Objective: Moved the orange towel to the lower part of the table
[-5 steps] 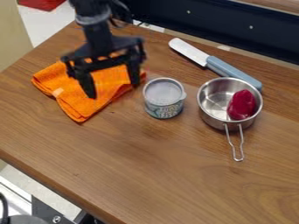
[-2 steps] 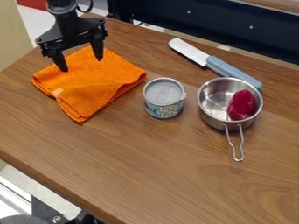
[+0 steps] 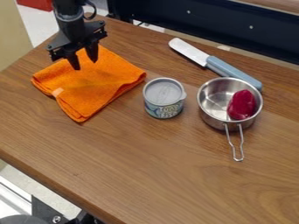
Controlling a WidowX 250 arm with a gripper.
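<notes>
- Orange towel (image 3: 99, 85): lying flat and folded on the table (image 3: 146, 175), around 10 o'clock. Slightly longer along an 8-to-2 o'clock line; pale tag (image 3: 57, 92) at its 8 o'clock edge.
- Claw (image 3: 85, 64): over the towel's 11 o'clock part, fingers pointing down, parted by a modest gap. Nothing held. Contact between tips and cloth: cannot tell.
- Key relation: most of the towel lies toward 5 to 6 o'clock from the claw, with a narrow strip behind the tips. The gap between the fingers also runs roughly 8 to 2, near parallel to the towel's longer side.
- Can (image 3: 165, 107): upright, just beside the towel on its 3 to 4 o'clock side. Saucepan (image 3: 213, 116) further out at 3, red item (image 3: 241, 105) inside; knife (image 3: 225, 70) toward 1 to 2.
- Stage (judged): early. Towel is not at the lower part; a grip is needed first.
- Next (judged): lower onto the cloth, close on a raised pinch, then draw toward 6 o'clock.
- Risk (judged): limp cloth may slip out, bunch or unfold; a swing toward 4 could nudge the can.
</notes>
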